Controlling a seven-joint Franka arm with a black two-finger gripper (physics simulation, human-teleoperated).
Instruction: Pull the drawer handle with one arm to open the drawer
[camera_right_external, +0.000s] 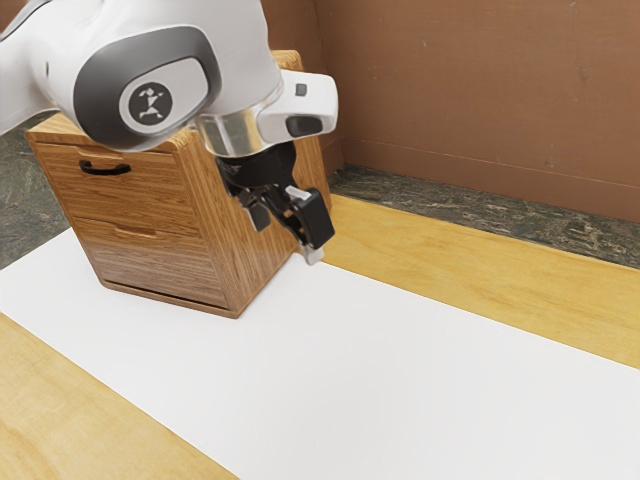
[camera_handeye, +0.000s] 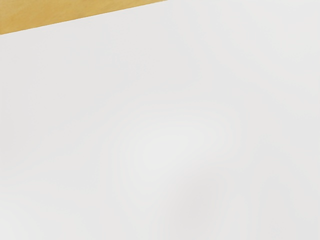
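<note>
While the gripper (camera_right_external: 287, 232) hangs just beside the side wall of the wooden cabinet (camera_right_external: 215, 225), its two black fingers stand apart with nothing between them, so the jaws are open and hold nothing. One cabinet stands at the exterior view's left, on the white mat (camera_right_external: 350, 370), and it has two drawers stacked one above the other. The top drawer (camera_right_external: 140, 190) carries one black drawer handle (camera_right_external: 105, 168) on its front, well apart from the gripper and around the corner from it. The lower drawer (camera_right_external: 155, 262) sits beneath. Both drawer fronts lie flush with the cabinet, shut, so what they contain cannot be seen. One arm (camera_right_external: 150, 85) reaches over the cabinet's top. Under the hand, the wrist view shows the white mat (camera_handeye: 175, 140) and a strip of the wooden table (camera_handeye: 45, 17).
</note>
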